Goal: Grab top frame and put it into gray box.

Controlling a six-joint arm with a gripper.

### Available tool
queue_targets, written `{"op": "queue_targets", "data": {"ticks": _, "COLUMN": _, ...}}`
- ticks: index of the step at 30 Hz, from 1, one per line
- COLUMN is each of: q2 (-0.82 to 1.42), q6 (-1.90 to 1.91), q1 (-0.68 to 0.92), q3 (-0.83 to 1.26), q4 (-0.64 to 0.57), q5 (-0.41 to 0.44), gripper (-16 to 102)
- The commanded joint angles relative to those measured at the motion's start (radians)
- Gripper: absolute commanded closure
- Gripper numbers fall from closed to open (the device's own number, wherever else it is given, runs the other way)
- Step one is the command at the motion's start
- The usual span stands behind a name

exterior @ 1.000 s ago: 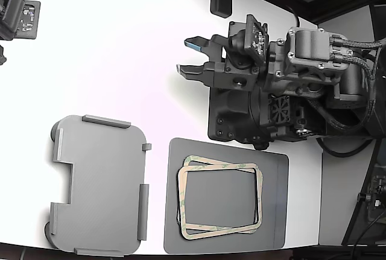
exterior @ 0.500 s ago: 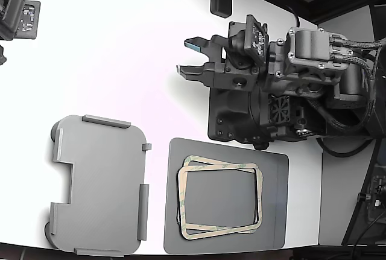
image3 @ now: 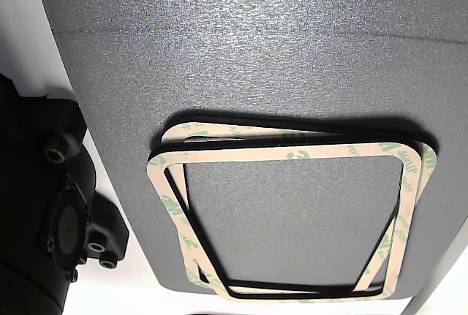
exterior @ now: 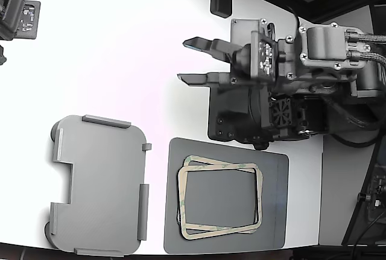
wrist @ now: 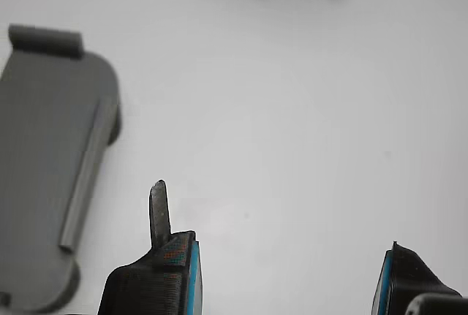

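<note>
On the dark mat (exterior: 274, 175), the top frame (exterior: 221, 168) lies skewed over its twin, well apart from the gray box (exterior: 99, 181). The gripper (exterior: 192, 61) hovers empty, jaws spread. The frame looks thin, light, probably flexible; pinch one overhanging edge.

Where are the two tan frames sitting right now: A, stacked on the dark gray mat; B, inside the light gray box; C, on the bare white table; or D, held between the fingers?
A: the top frame lies skewed over the second frame on the dark gray mat, while the gray box holds nothing and the gripper is open over the white table.
</note>
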Motion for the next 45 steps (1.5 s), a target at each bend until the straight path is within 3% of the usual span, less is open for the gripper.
{"op": "queue_targets", "data": {"ticks": 1, "q2": -0.067, "q6": -0.239, "q1": 0.084, "q3": -0.106, "q4": 0.006, "q5": 0.097, "gripper": -10}}
{"op": "queue_targets", "data": {"ticks": 4, "q2": -0.106, "q6": -0.426, "q1": 0.17, "q3": -0.156, "q4": 0.06, "q5": 0.12, "gripper": -10}}
{"op": "queue_targets", "data": {"ticks": 10, "q2": -0.146, "q6": -0.778, "q1": 0.267, "q3": -0.175, "q4": 0.129, "q5": 0.025, "gripper": -7}}
{"op": "queue_targets", "data": {"ticks": 13, "q2": -0.198, "q6": -0.928, "q1": 0.394, "q3": -0.216, "q4": 0.187, "q5": 0.064, "gripper": -13}}
{"op": "queue_targets", "data": {"ticks": 19, "q2": -0.314, "q6": -1.221, "q1": 0.543, "q3": -0.333, "q4": 0.328, "q5": 0.132, "gripper": -13}}
{"op": "queue_targets", "data": {"ticks": 27, "q2": -0.43, "q6": -1.525, "q1": 0.713, "q3": -0.426, "q4": 0.468, "q5": 0.132, "gripper": -11}}
{"op": "queue_targets", "data": {"ticks": 29, "q2": -0.465, "q6": -1.597, "q1": 0.753, "q3": -0.445, "q4": 0.485, "q5": 0.118, "gripper": 1}}
{"op": "queue_targets", "data": {"ticks": 31, "q2": -0.508, "q6": -1.638, "q1": 0.795, "q3": -0.463, "q4": 0.503, "q5": 0.091, "gripper": 4}}
{"op": "queue_targets", "data": {"ticks": 32, "q2": -0.531, "q6": -1.672, "q1": 0.816, "q3": -0.474, "q4": 0.514, "q5": 0.075, "gripper": 1}}
{"op": "queue_targets", "data": {"ticks": 33, "q2": -0.558, "q6": -1.703, "q1": 0.841, "q3": -0.489, "q4": 0.532, "q5": 0.067, "gripper": -8}}
{"op": "queue_targets", "data": {"ticks": 37, "q2": -0.649, "q6": -1.756, "q1": 0.946, "q3": -0.552, "q4": 0.597, "q5": 0.035, "gripper": -14}}
{"op": "queue_targets", "data": {"ticks": 45, "q2": -0.758, "q6": -1.79, "q1": 1.12, "q3": -0.595, "q4": 0.581, "q5": -0.018, "gripper": -14}}
